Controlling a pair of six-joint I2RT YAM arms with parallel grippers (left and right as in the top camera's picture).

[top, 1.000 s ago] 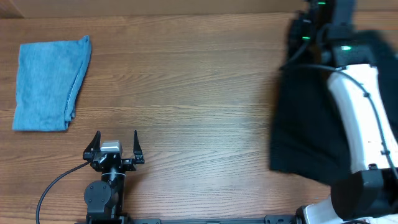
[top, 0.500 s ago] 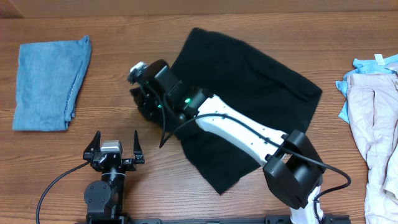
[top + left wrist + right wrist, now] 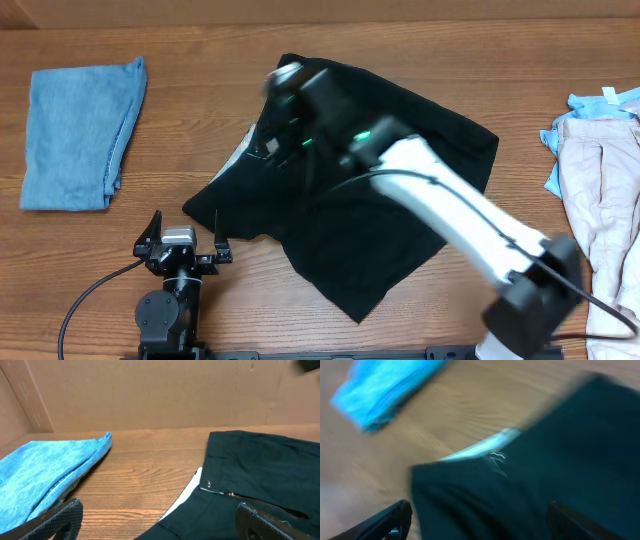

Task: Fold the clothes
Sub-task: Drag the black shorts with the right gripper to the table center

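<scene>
A black garment (image 3: 350, 215) with a zip (image 3: 220, 491) and a white inner waistband lies spread and rumpled on the middle of the table. My right gripper (image 3: 282, 108) hovers over its upper left part, blurred by motion. In the right wrist view the right gripper (image 3: 485, 525) stands open above the black garment (image 3: 545, 460), nothing between its fingers. My left gripper (image 3: 187, 218) sits open near the front edge, just in front of the garment's left corner. In the left wrist view the left gripper (image 3: 162, 525) is empty, with the black garment (image 3: 265, 470) ahead on the right.
A folded blue cloth (image 3: 78, 135) lies at the far left; the blue cloth (image 3: 45, 472) also shows in the left wrist view. A pile of pale pink and blue clothes (image 3: 600, 190) lies at the right edge. A cardboard wall (image 3: 160, 395) backs the table.
My right arm swept in from the right with the black garment, laid it on the table's middle, and its jaws went from shut to open. The left arm has not moved.
</scene>
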